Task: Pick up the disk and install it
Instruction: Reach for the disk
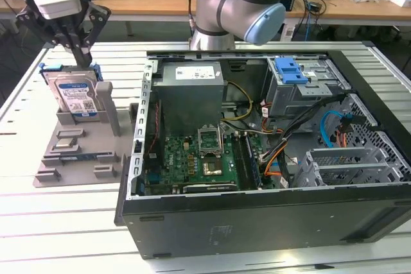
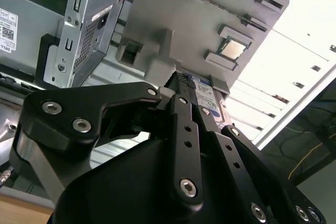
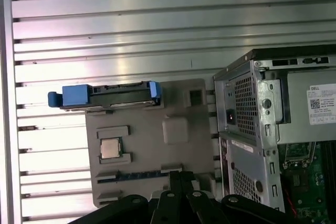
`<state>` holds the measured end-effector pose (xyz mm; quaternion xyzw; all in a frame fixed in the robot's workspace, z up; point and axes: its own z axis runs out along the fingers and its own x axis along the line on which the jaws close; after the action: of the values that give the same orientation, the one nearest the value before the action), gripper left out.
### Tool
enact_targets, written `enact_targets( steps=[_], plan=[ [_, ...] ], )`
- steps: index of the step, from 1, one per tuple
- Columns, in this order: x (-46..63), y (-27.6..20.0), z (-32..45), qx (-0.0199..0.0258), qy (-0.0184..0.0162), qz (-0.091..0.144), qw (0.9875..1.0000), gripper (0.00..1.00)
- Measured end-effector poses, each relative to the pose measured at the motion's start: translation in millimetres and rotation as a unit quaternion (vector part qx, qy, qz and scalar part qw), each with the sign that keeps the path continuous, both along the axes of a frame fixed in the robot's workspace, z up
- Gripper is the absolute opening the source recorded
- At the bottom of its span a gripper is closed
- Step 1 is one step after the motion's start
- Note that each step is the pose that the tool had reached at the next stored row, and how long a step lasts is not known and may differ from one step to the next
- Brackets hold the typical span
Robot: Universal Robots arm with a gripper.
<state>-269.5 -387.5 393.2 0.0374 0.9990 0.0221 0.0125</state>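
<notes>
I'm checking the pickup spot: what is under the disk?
The disk stands upright in a slot of a grey holder on the table; the slot's front wall covers its lower edge.

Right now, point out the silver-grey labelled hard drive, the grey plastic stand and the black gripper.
Hard drive (image 1: 75, 97): exterior view, printed label.
Stand (image 1: 80, 170): exterior view, flat base.
Gripper (image 1: 82, 62): exterior view, between fingertips.

Flat silver-grey hard disk with white-and-blue label and blue side rails (image 1: 76, 97) stands upright in a slot of the grey plastic fixture tray (image 1: 77, 158), at the exterior view's left, on the pale slatted metal table (image 1: 58, 222). Black linkage gripper (image 1: 78, 59) hangs directly over the disk's top edge; contact unclear. Beside the tray lies the open black computer case (image 1: 257, 222), with green motherboard (image 1: 199, 158) and grey metal power-supply box (image 1: 191, 88) exposed. A blue plastic bracket (image 1: 289, 68) sits atop the metal drive cage (image 1: 308, 88).
</notes>
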Motion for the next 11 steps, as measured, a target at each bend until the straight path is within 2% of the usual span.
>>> enact_targets(
  steps=[1, 4, 11],
  plan=[
    [-0.9, 3.8, -0.1, 0.0, 0.0, 0.0, 1.0, 0.11],
    [-2.0, 9.6, -0.2, 0.0, 0.0, 0.0, 1.0, 0.11],
    [-4.5, 20.6, -0.3, 0.0, 0.0, 0.0, 1.0, 0.11]
  ],
)
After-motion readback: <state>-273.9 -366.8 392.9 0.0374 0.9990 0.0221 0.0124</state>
